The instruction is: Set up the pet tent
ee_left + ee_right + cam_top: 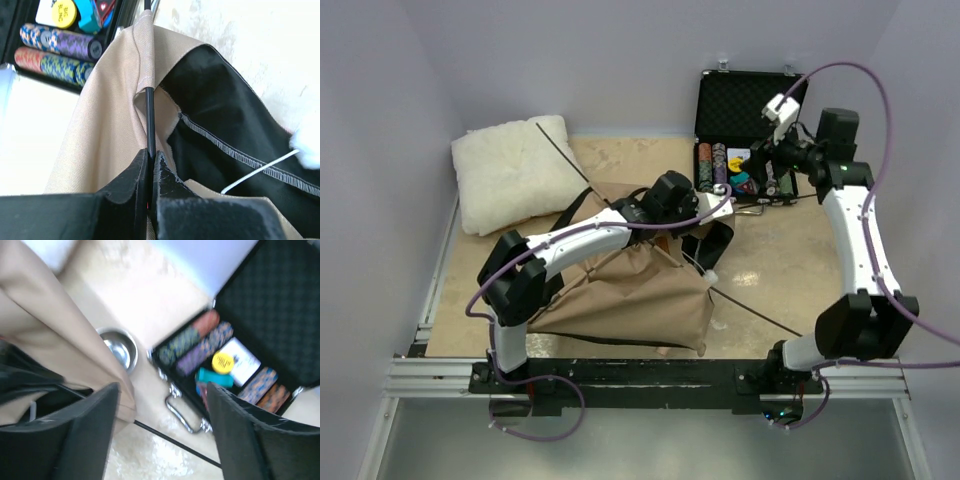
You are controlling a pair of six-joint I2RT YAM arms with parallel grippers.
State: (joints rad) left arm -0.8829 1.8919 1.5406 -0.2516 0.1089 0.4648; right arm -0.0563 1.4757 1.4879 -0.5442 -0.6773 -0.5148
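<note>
The pet tent [630, 295] lies slumped as tan fabric with black lining in the middle of the table. Its thin dark pole [570, 160] sticks out toward the back left, and another stretch of pole [760, 315] runs out to the right. My left gripper [717, 205] is over the tent's far edge. In the left wrist view that gripper [150, 156] is shut on the pole [149, 115], just below where the pole enters a tan sleeve [145, 60]. My right gripper [162, 390] hangs open and holds nothing, above the pole [175, 442] and next to the tent fabric [50, 325].
An open black case [745, 110] of poker chips [55, 42] stands at the back right, its metal handle [182, 417] under my right gripper. A small steel bowl [119, 347] sits against the tent. A fluffy white pillow [510, 170] lies at the back left.
</note>
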